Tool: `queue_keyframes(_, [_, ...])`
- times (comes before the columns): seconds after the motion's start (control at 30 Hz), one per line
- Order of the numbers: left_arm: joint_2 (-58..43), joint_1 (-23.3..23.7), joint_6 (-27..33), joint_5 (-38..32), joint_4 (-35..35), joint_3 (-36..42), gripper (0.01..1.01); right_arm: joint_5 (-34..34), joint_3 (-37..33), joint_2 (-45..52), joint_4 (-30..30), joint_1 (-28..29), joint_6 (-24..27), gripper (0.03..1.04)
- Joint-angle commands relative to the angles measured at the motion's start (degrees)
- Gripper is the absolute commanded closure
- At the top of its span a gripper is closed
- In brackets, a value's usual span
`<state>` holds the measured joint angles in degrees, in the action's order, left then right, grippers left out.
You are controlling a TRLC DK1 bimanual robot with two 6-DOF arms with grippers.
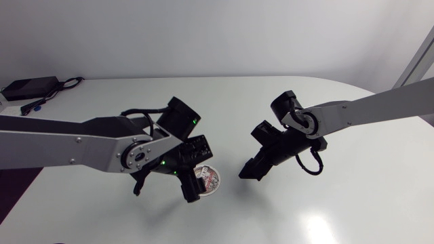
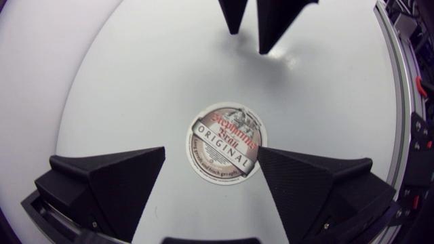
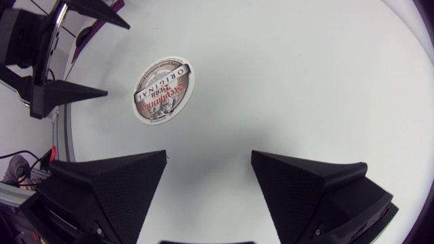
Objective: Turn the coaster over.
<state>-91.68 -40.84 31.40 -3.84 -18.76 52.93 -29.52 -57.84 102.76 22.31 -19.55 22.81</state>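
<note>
Coaster (image 2: 225,143) lies flat on the surface (image 1: 305,217), print side up, directly beneath the left arm (image 1: 81,146), whose jaws hang released either side of it. The right arm (image 1: 366,108), jaws also spread, sits farther off, so left looks nearer.

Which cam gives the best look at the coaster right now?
Left wrist view: the coaster sits in the middle, printed face up, between the fingers of the open left tool. Right wrist view shows it whole but smaller, off to the side ahead of the right tool. Head view: the left tool hides part of it.
</note>
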Motion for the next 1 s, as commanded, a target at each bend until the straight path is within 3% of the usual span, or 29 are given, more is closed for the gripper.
queue_keyframes(0.0, [1.15,1.82,-3.45,1.29,-0.75,2.88,0.049,0.95,0.80,-1.51,-0.16,-0.75,0.75,0.14])
queue_keyframes(0.3, [-4.30,11.75,-13.64,4.28,-0.13,9.21,0.049,7.28,0.54,-2.74,-5.78,-0.22,-2.68,0.09])
queue_keyframes(0.47, [-7.29,16.93,-18.74,4.71,3.38,9.56,0.049,20.55,1.42,-1.33,-14.22,-0.75,-4.09,0.07])
queue_keyframes(0.7, [-8.08,22.73,-21.47,3.48,11.21,8.51,0.049,31.54,3.62,-1.77,-25.03,-0.75,-7.60,0.07])
queue_keyframes(0.83, [-7.90,23.88,-23.93,-3.37,14.55,8.60,0.049,37.34,2.91,-2.39,-26.44,-0.40,-10.77,0.07])
queue_keyframes(0.97, [-4.30,25.28,-24.98,-4.51,16.74,6.93,0.049,50.52,1.86,-2.92,-27.23,-2.16,-10.68,0.07])
